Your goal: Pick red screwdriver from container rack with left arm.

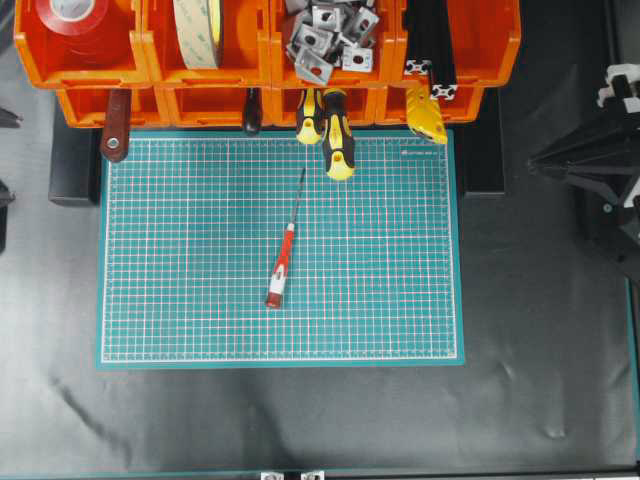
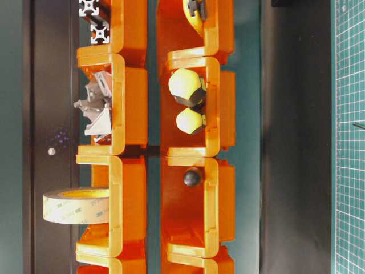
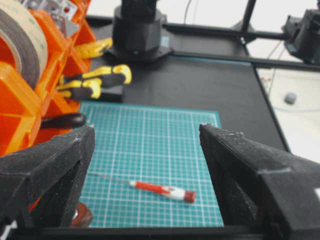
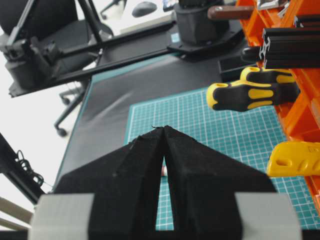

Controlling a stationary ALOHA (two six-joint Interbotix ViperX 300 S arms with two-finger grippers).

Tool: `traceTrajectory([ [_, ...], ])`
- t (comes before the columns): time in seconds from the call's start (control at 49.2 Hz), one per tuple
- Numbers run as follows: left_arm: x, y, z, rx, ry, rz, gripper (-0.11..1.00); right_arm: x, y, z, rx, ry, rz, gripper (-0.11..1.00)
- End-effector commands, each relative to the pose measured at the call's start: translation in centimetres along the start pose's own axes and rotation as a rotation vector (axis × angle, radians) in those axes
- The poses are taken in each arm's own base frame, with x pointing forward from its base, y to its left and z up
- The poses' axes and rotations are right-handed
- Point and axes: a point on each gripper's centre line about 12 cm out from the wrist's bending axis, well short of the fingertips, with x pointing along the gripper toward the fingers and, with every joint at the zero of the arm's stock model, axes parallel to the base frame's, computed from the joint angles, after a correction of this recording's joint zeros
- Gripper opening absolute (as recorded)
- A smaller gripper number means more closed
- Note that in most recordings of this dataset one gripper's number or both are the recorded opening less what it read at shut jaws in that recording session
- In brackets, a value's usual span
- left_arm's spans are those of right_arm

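The red screwdriver point(image 1: 281, 262) lies flat on the green cutting mat point(image 1: 400, 300), in front of the container rack point(image 1: 150, 60) and apart from it. Its thin shaft points toward the bins and its red end cap toward the front edge. In the left wrist view the red screwdriver point(image 3: 162, 190) lies crosswise on the mat below and beyond my left gripper point(image 3: 147, 130). That gripper is open wide with nothing between its fingers, and the orange rack point(image 3: 15, 100) is at its left. My right gripper point(image 4: 164, 128) is shut and empty, at the mat's right side.
Two yellow-and-black screwdrivers point(image 1: 338, 140), a maroon handle point(image 1: 115, 125), a black handle point(image 1: 252, 112) and a yellow tool point(image 1: 425, 112) stick out of the lower bins. The upper bins hold tape rolls point(image 1: 200, 30) and metal brackets point(image 1: 330, 40). The right arm point(image 1: 590, 150) stands at the right edge.
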Motion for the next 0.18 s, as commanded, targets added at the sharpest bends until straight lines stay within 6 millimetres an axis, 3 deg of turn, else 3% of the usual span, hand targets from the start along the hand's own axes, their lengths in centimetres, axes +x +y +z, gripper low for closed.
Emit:
traceTrajectory([
  [0.0, 0.12, -0.08, 0.19, 0.003, -0.003, -0.001, 0.82, 0.12, 0.05, 0.39, -0.007, -0.008, -0.001, 0.00],
  [0.163, 0.08, -0.08, 0.20, -0.001, -0.004, -0.002, 0.82, 0.18, -0.32, 0.44, -0.097, -0.014, -0.025, 0.00],
])
